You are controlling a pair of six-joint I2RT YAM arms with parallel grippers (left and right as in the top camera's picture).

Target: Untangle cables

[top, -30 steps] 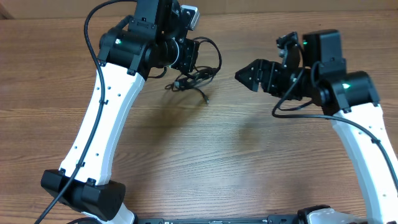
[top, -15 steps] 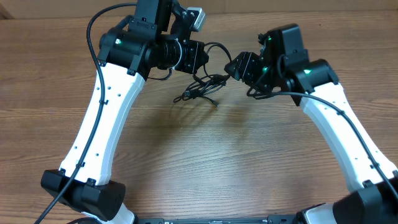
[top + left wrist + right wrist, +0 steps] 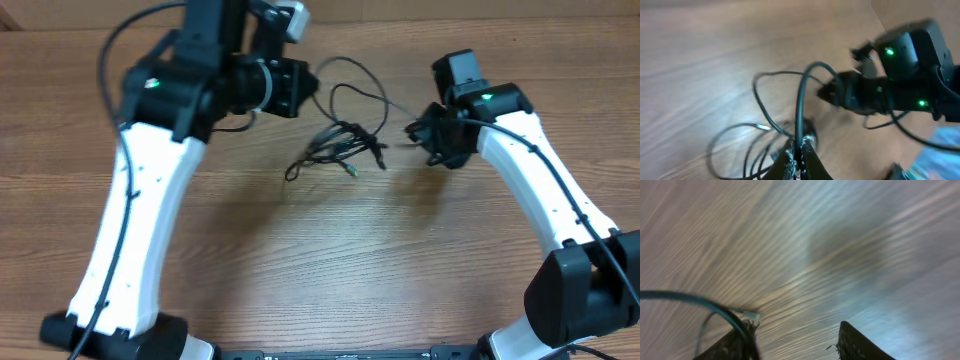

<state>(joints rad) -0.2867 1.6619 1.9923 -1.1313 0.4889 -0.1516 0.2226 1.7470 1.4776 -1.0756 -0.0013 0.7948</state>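
Cables (image 3: 335, 148) at mid-table (image 3: 320, 270), between the arms: a light, floppy knot that looks best pinched on a loose loop, not the plugs. Right gripper (image 3: 415, 130), well apart a second ago, is now just beside them, fingers spread but narrower. Farther back, left gripper (image 3: 800, 149) is pressed together on one strand.

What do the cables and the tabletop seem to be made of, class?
The cables: likely plastic-sheathed wire, matte black; they bend in loose loops. The tabletop: wood or wood-look laminate, smooth brown; grain streaks show.
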